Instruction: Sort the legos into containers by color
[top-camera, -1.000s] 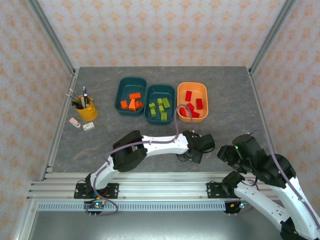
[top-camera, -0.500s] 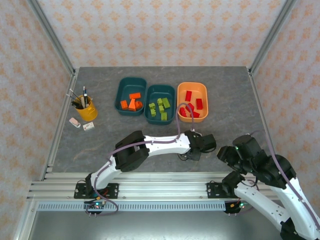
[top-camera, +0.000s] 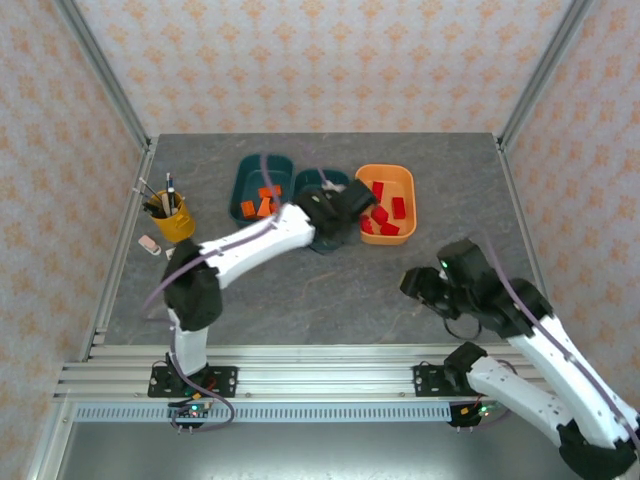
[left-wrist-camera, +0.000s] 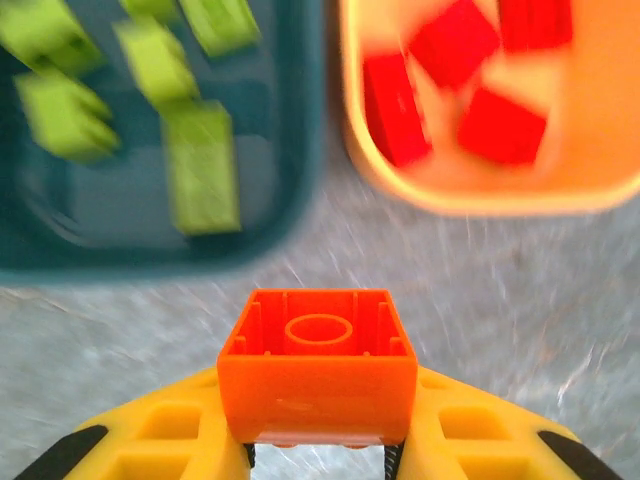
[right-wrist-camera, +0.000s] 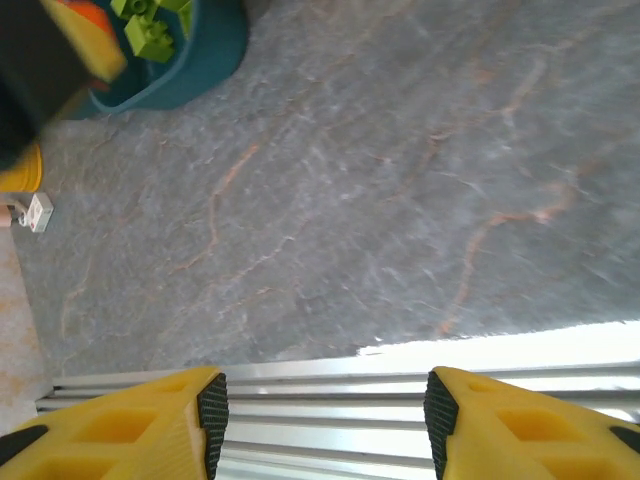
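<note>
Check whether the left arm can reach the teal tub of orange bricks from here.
Probably yes. Its jaws hold an orange brick over the table near the green-brick tub; the teal tub of orange bricks sits next to that, with nothing standing between.

A yellow cup (top-camera: 176, 226) is standing near the left edge of the grey table (top-camera: 300, 300), holding pens (top-camera: 160, 198) that are leaning out of its mouth. A pinkish block (top-camera: 149, 244) and a white block (top-camera: 178, 254) are lying just beside it on the near side, apart from each other. Patterned walls (top-camera: 330, 60) are enclosing the table, and a metal rail (top-camera: 330, 380) is running along its near edge.
</note>
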